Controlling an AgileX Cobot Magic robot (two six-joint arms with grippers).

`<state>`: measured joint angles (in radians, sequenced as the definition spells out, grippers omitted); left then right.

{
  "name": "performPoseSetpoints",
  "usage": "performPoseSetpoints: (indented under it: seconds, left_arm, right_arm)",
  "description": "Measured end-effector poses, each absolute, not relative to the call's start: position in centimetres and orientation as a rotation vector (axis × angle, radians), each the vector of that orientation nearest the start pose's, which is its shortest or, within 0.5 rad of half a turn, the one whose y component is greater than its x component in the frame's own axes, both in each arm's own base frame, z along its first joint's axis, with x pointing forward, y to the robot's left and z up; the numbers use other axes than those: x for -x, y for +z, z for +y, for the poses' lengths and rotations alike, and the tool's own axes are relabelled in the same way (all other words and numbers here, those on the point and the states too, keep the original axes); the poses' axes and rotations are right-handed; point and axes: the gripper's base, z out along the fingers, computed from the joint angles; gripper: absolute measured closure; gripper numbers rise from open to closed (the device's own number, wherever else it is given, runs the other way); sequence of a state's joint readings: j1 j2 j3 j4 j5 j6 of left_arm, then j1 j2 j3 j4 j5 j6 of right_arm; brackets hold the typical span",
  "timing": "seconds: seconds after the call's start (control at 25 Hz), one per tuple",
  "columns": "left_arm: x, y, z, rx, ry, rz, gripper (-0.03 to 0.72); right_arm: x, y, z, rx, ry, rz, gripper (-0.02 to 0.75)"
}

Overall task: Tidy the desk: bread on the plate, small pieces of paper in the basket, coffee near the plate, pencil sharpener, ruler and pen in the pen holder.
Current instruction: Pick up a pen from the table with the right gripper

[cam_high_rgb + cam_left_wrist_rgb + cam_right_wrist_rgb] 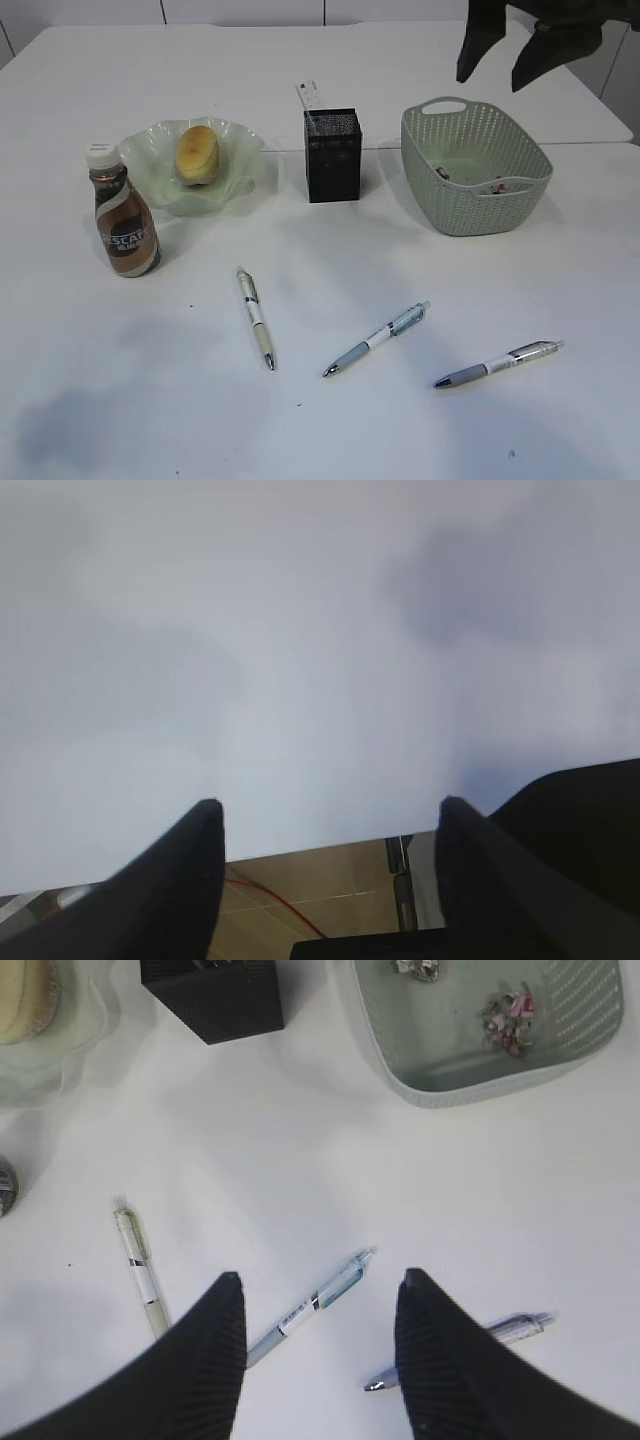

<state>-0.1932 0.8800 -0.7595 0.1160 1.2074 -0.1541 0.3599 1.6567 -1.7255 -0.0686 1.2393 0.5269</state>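
Pens lie loose on the white desk, three of them in a row along the near side: a pale green pen at left, a blue-and-white pen in the middle, a grey-and-purple pen at right. Each looks light, stiff, smooth and prone to roll, so I would pinch one across the barrel near its middle.

Farther back stands the black mesh pen holder, a ruler poking up out of it. Left of it the bread sits on the ruffled green plate, with the coffee bottle just beside. At right, the basket holds small paper scraps.

The right gripper hovers open and empty above the middle pen. The left gripper hangs open over bare desk, holding nothing.
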Motion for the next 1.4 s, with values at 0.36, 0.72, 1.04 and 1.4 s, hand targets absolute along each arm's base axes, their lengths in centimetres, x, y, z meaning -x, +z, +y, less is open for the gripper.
performPoseSetpoints:
  seconds: [0.36, 0.72, 1.04, 1.4]
  left_arm:
    - [-12.9, 29.3, -2.0, -0.147, 0.083, 2.791, 0.222]
    - [-13.0, 29.4, -1.9, -0.170, 0.119, 2.784, 0.222]
    - [-13.1, 29.2, -1.9, -0.172, 0.122, 2.794, 0.222]
    - [-13.2, 29.2, -2.0, -0.171, 0.115, 2.799, 0.222]
  right_arm:
    - [-32.5, 35.2, 11.6, -0.262, 0.149, 2.756, 0.350]
    - [-30.3, 32.0, 10.8, -0.311, 0.080, 2.869, 0.376]
    - [-27.8, 28.1, 9.8, -0.434, -0.009, 2.983, 0.430]
    - [-26.7, 24.8, 9.4, -0.455, -0.044, 3.020, 0.435]
